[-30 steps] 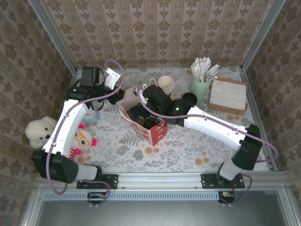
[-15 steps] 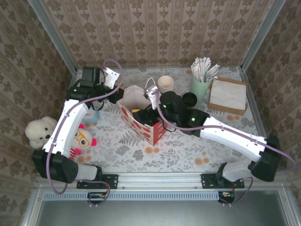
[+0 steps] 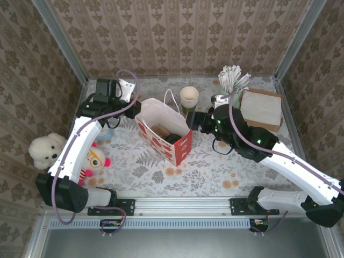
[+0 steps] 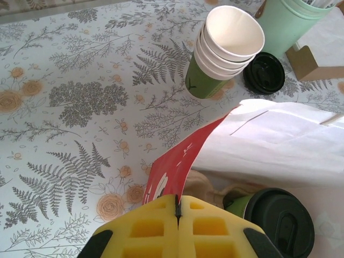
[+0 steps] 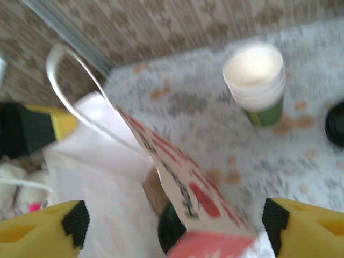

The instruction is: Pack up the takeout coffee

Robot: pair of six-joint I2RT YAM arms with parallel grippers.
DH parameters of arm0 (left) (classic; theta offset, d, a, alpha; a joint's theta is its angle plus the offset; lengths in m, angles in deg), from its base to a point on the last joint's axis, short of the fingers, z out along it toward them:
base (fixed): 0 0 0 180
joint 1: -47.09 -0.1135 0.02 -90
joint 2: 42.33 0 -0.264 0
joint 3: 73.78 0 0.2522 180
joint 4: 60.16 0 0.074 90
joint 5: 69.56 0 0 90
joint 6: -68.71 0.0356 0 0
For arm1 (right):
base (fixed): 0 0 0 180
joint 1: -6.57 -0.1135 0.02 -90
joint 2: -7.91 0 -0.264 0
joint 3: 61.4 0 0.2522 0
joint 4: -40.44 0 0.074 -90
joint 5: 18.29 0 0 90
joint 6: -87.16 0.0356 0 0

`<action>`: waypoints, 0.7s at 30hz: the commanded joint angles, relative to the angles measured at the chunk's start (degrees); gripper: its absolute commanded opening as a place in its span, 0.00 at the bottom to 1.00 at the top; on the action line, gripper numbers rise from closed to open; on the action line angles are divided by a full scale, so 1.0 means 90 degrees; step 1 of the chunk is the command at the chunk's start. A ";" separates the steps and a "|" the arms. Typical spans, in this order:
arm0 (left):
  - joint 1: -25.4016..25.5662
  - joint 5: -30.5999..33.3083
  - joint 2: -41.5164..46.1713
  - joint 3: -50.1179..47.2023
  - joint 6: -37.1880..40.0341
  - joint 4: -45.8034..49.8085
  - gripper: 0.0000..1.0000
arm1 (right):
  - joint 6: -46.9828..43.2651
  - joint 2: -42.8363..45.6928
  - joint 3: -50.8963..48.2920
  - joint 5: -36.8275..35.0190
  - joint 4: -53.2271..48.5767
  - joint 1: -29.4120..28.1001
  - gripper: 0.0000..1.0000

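Coffee, lower right: dark green paper takeout coffee cup (image 4: 277, 224), round black plastic lid.
Bag: red paper carrier bag (image 4: 177, 161), white print outside, white inside.
Table: pale cloth (image 4: 80, 97), grey ferns, orange blooms.
My left gripper (image 4: 177, 207): yellow pads.

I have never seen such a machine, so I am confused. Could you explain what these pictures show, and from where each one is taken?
These are a robot's left arm and right arm, bolted to a table. One picture looks down from above; the other two come from a camera on each wrist. The left jaws are shut on the rim of a paper bag. Inside is the lidded takeout coffee. The right jaws stand open near the bag. On the table are stacked cups, a black lid, a napkin box and two soft toys.
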 commanded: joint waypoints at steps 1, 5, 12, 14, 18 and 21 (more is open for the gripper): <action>0.0106 0.0207 0.0191 0.0022 -0.0169 -0.0060 0.00 | 0.0497 -0.0464 0.0499 0.0822 -0.1187 0.0013 0.80; 0.0136 0.0236 0.0201 0.0107 -0.0069 0.0100 0.00 | 0.0529 -0.1161 0.1043 0.1022 -0.1661 -0.0011 0.65; 0.0197 0.0427 0.0345 0.0091 -0.0151 0.0228 0.00 | 0.0252 -0.1750 0.1636 0.1341 -0.1891 0.0011 0.26; 0.0209 0.0469 0.0395 0.0034 -0.0257 0.0227 0.00 | 0.0117 -0.1964 0.1737 0.1478 -0.1941 0.0119 0.21; 0.0300 0.0620 0.0501 -0.0097 -0.0602 0.0168 0.00 | -0.0531 -0.2289 0.2040 0.1783 -0.2079 0.0458 0.09; 0.0427 0.0900 0.0556 -0.0112 -0.0830 0.0223 0.00 | -0.0974 -0.2548 0.2335 0.1841 -0.2195 0.0692 0.07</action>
